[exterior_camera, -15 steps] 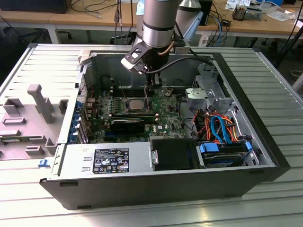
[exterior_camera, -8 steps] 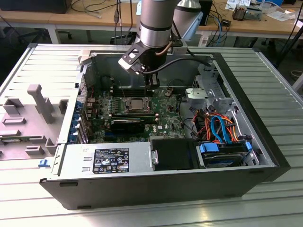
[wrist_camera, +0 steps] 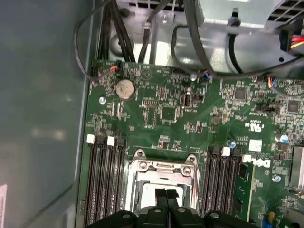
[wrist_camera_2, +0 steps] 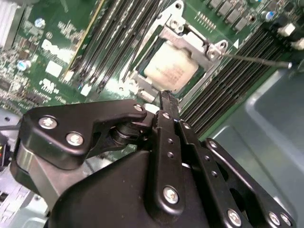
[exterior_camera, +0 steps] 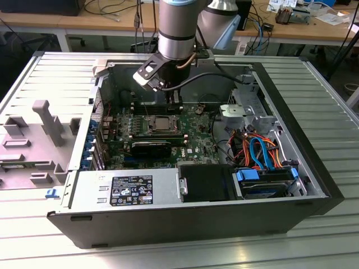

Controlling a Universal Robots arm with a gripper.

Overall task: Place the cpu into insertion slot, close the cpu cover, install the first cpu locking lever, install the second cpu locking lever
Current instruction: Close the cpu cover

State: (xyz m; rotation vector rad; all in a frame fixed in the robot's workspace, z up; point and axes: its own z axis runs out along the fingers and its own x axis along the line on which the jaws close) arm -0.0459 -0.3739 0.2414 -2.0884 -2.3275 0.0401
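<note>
One step in hand, by my reading: the second locking lever. The cpu (wrist_camera_2: 171, 71) sits flat in the insertion slot (exterior_camera: 161, 124), its dull top showing through the cut-out of the cpu cover (wrist_camera_2: 183, 40), which lies down over it. A lever rod (wrist_camera_2: 256, 59) sticks out from one corner of the socket across the memory slots (wrist_camera_2: 237, 80), so I judge it unlatched.

To do it well:
- Meet the rod near its free end, not at the hinge.
- Press it down and sideways under its catch in one steady sweep.
- Keep the push square (thin wire, easy to slip off) so the tip does not skid onto the green board (wrist_camera: 166, 114).
- Keep load off the cpu top and the cover frame.

Gripper (wrist_camera_2: 166, 100): in both wrist views the two fingertips (wrist_camera: 160, 194) are pressed together, no more than a hairline between them, and nothing is clamped. They hang over one edge of the cover, apart from the rod. Whether they touch the frame I cannot make out. In the exterior view the arm stands upright over the socket inside the open case (exterior_camera: 168, 224)
</note>
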